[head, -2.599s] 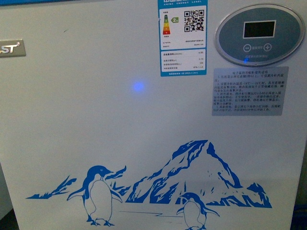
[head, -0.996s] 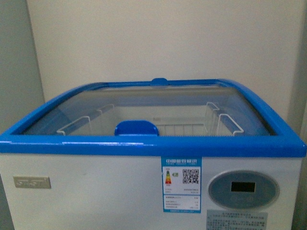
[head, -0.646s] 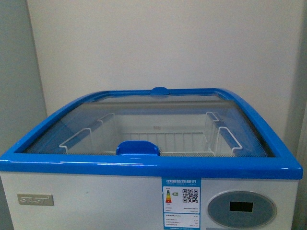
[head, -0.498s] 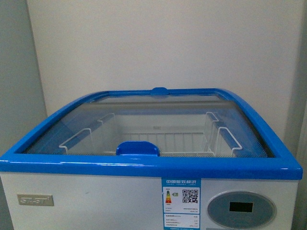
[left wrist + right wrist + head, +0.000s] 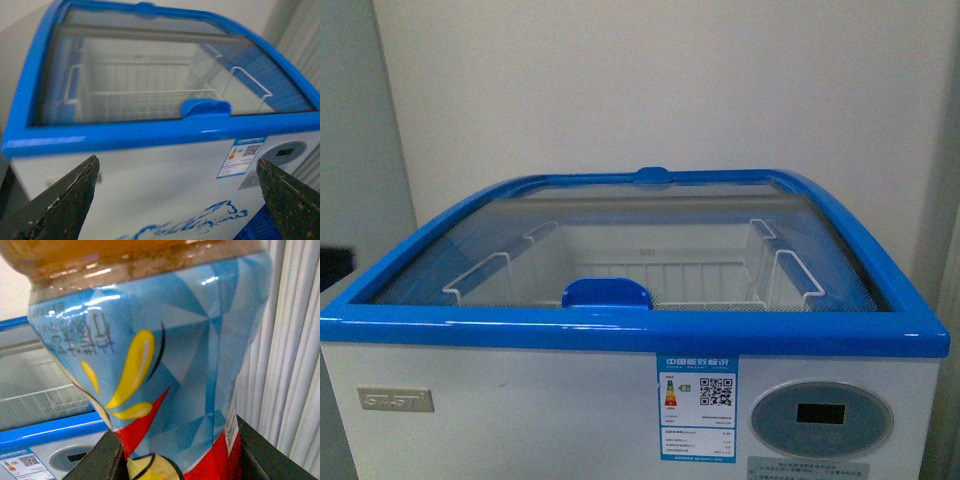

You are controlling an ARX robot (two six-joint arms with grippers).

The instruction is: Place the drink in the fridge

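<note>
Drink (image 5: 165, 355): clamped in the right gripper (image 5: 175, 457) and outside the fridge. It fills most of the right wrist view, with a blue label with yellow and red splashes and amber liquid past the label's edge.
Right gripper: dark fingers (image 5: 97, 460) press on both sides of the bottle, so it's got a firm grip.
Left gripper (image 5: 176, 162): spread wide with nothing between the fingers (image 5: 65, 200) – just hanging in front of the fridge's front wall.
Fridge (image 5: 520, 400): white chest with a blue rim, dead ahead in the front view and backed up to a plain wall (image 5: 650, 90).
Glass top (image 5: 650, 225): lies over the opening, and its blue handle (image 5: 606, 292) sits right at the front rim – looks closed to me.
Wire basket (image 5: 770, 285): white, seen through the glass, nothing in it.
Front panel: energy sticker (image 5: 697, 408) in the middle, oval display panel (image 5: 820, 418) just beside it.
Off to the side: pale vertical blinds (image 5: 295, 365) past the bottle.
</note>
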